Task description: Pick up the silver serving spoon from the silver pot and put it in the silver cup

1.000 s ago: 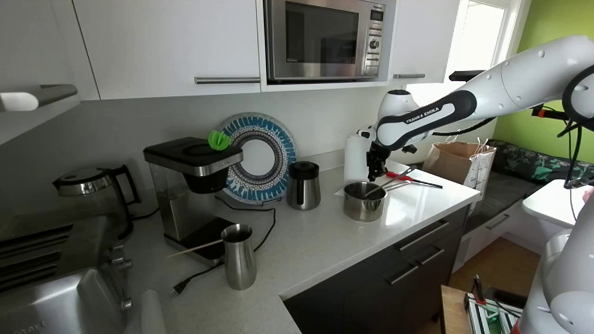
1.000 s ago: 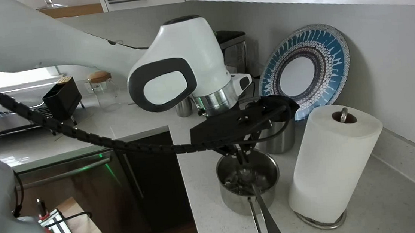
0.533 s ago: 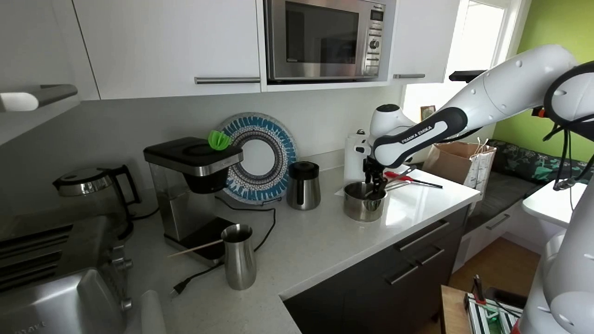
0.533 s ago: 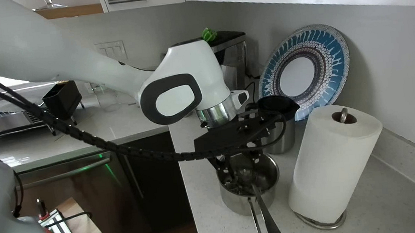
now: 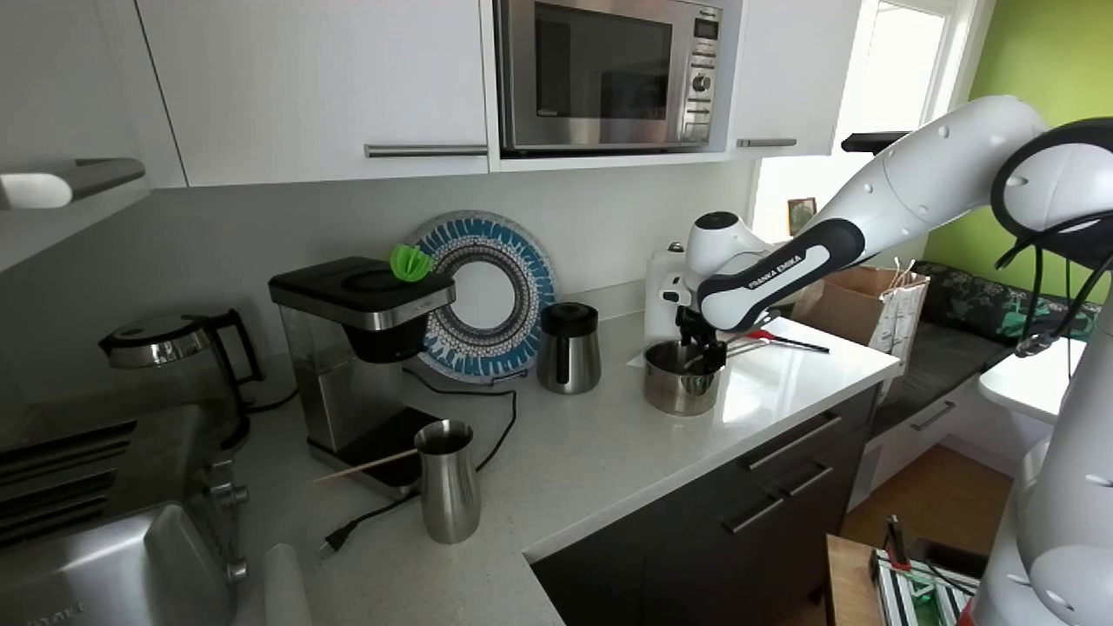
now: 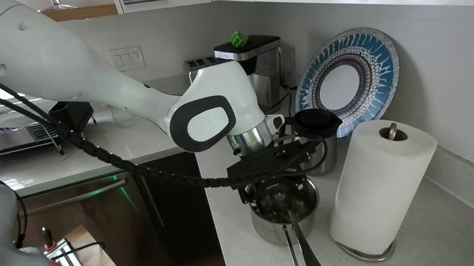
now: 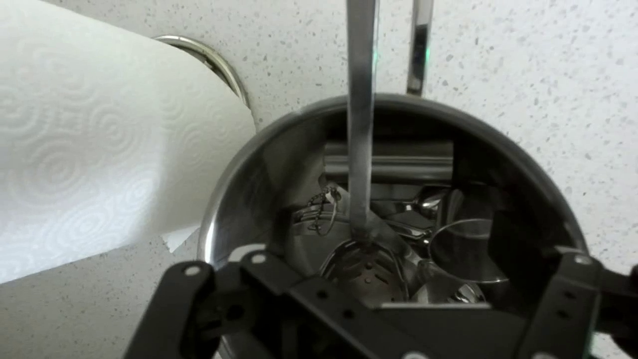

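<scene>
While the claw (image 7: 394, 239) stood spread at the mouth of the silver pot (image 7: 244, 209), the silver serving spoon (image 7: 360, 154) showed between its jaws — its handle crosswise to their closing.

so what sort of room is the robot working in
A kitchen, perhaps in a home or office: it has a built-in microwave, a coffee maker and a toaster.

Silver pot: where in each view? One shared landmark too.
In an exterior view: silver pot right of centre, lower half; paper towel roll above.
In an exterior view: silver pot below centre, slightly right; paper towel roll at right.
Wrist view: silver pot large, slightly right, partly covered; paper towel roll left.
Shared landmark: paper towel roll.
</scene>
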